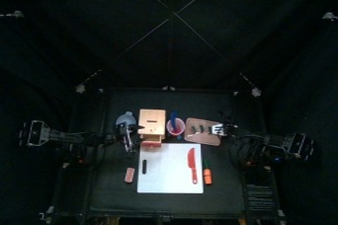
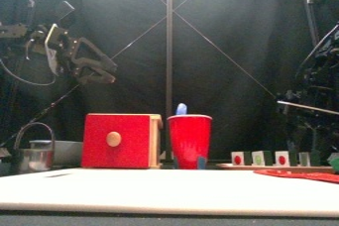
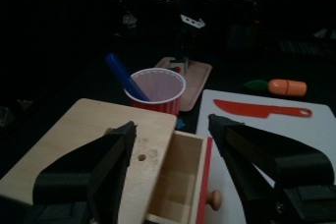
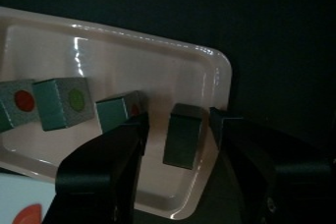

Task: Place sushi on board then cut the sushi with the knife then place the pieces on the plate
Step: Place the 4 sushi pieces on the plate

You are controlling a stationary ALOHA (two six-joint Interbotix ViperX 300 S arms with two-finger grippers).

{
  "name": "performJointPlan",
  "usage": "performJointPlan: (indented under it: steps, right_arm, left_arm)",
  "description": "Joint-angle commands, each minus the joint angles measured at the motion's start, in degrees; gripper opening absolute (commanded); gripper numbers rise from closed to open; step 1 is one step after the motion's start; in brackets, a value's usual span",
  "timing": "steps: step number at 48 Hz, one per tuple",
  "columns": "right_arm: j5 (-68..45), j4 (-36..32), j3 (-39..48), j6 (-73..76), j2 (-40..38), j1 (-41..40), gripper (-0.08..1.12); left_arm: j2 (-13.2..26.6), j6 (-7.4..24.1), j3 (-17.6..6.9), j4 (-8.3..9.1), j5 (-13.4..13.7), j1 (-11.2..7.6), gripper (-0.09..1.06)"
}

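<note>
Several dark green sushi pieces [image 4: 59, 103] stand on the pink tray [image 4: 132, 46], seen low at the right in the front view as sushi pieces [image 2: 269, 158]. My right gripper [image 4: 180, 125] is open over the tray's end, with one sushi piece [image 4: 183, 138] standing between its jaws, a small gap on each side. The red knife [image 1: 192, 162] lies on the white board [image 1: 169, 182]. My left gripper [image 3: 171, 154] hangs open above the wooden box [image 3: 98, 144], holding nothing. In the top view the left gripper [image 1: 128, 128] and right gripper [image 1: 219, 129] flank the box and tray.
A red cup [image 2: 189, 139] with a blue knife [image 2: 181, 109] stands between the box [image 2: 122, 141] and the tray. The box's drawer [image 3: 184, 184] is pulled out. A metal pot [image 2: 38, 155] sits at the far left. An orange toy [image 1: 209, 177] lies beside the board.
</note>
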Motion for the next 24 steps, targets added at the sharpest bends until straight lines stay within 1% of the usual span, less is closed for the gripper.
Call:
performJointPlan:
  steps: [1,5,10,13,15,17,19,24]
  right_arm:
    - [-3.96,-7.38,-5.27,-3.25,-3.60,-0.44,0.86]
    - [-12.83,-10.11,-7.73,-8.17,-3.96,0.09,0.86]
    - [-27.60,-11.07,-9.67,-15.21,-1.14,7.38,0.86]
    - [-33.75,-10.37,-11.25,-16.26,1.93,11.43,0.86]
    - [-37.18,-10.02,-12.48,-16.61,4.48,15.12,0.86]
    - [-38.76,-10.11,-13.36,-16.96,6.42,18.28,0.86]
    - [-39.20,-10.20,-14.59,-16.96,8.53,21.36,0.86]
    - [-39.37,-10.63,-16.79,-17.05,12.22,25.66,0.86]
  left_arm:
    - [0.00,0.09,-1.23,0.00,-0.26,0.18,0.94]
    - [0.00,0.09,-0.97,-0.09,-0.26,0.18,0.94]
    - [0.00,0.00,-0.62,-0.18,-0.26,0.35,0.94]
    - [0.35,0.00,-0.35,-0.88,-0.26,0.70,0.94]
    - [0.62,0.00,-0.26,-1.67,-0.18,1.05,0.94]
    - [0.79,0.09,-0.26,-2.20,-0.18,1.32,0.94]
    - [1.05,0.09,-0.26,-2.37,-0.26,1.67,0.94]
    - [1.32,0.18,-0.35,-2.37,-0.26,2.37,0.94]
